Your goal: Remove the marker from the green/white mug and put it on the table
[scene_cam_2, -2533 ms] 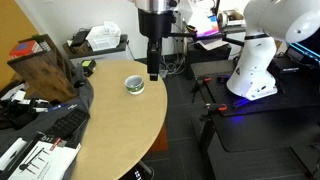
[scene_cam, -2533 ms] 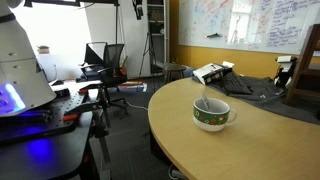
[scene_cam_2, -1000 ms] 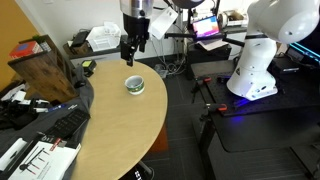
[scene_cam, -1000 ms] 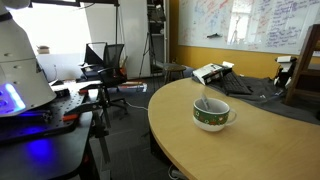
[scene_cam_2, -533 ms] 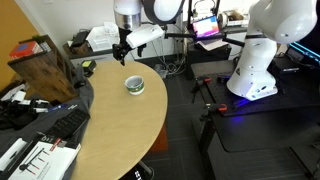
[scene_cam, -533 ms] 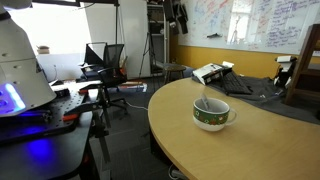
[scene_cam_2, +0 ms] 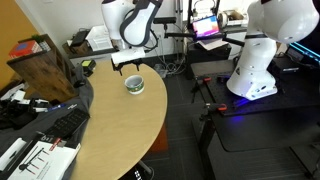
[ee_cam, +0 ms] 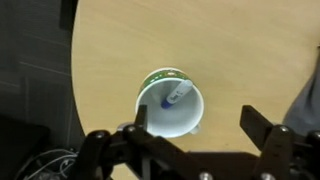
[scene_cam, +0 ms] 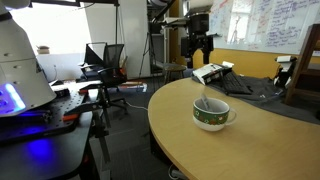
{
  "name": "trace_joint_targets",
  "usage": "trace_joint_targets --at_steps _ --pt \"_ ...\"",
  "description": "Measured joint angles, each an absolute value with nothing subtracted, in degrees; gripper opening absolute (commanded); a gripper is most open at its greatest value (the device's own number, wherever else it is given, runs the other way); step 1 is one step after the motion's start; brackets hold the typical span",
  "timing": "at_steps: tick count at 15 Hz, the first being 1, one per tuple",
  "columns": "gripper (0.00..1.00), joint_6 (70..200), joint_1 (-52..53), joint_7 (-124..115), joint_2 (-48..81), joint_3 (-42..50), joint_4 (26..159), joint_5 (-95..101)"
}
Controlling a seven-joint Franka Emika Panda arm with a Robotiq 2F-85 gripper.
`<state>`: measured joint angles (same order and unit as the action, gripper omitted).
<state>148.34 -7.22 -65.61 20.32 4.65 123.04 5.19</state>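
The green/white mug (scene_cam: 211, 117) stands on the tan table (scene_cam: 275, 145) near its curved edge, and shows in both exterior views (scene_cam_2: 134, 85). The marker (scene_cam: 204, 103) leans inside it, its bluish end down in the wrist view (ee_cam: 175, 96). My gripper (scene_cam: 197, 55) hangs open and empty above and behind the mug, apart from it. In the wrist view the mug (ee_cam: 168, 110) lies between and ahead of the two open fingers (ee_cam: 200, 125). The gripper also shows over the mug in an exterior view (scene_cam_2: 127, 64).
A white box (scene_cam: 212, 72) and black bags (scene_cam: 250, 88) lie at the table's far side. A brown box (scene_cam_2: 45, 65) and keyboards (scene_cam_2: 60, 125) crowd one end. A black desk with blue light (scene_cam: 30, 125) and office chairs (scene_cam: 105, 60) stand beyond the edge.
The arm has swung and turned over the last seconds; the gripper came into an exterior view and now hangs above the mug. The mug and marker have not moved.
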Motion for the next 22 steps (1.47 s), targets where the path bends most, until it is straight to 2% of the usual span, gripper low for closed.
trace_joint_targets --at_steps 5,15,19,20,21,22 --pt "1.00 148.76 -7.76 -55.47 27.15 5.77 118.50 -7.40" --pt "1.00 148.74 -5.88 -54.93 28.16 8.30 118.10 -8.02" --pt "1.00 146.96 -8.49 -47.51 29.33 8.81 117.17 -13.28" --pt "0.95 145.88 -9.60 -44.73 29.83 8.66 116.34 -15.36" --pt "0.83 144.51 -10.69 -42.17 30.44 8.59 115.29 -17.29" --pt "0.77 142.97 -11.62 -40.22 31.23 8.62 114.00 -18.84"
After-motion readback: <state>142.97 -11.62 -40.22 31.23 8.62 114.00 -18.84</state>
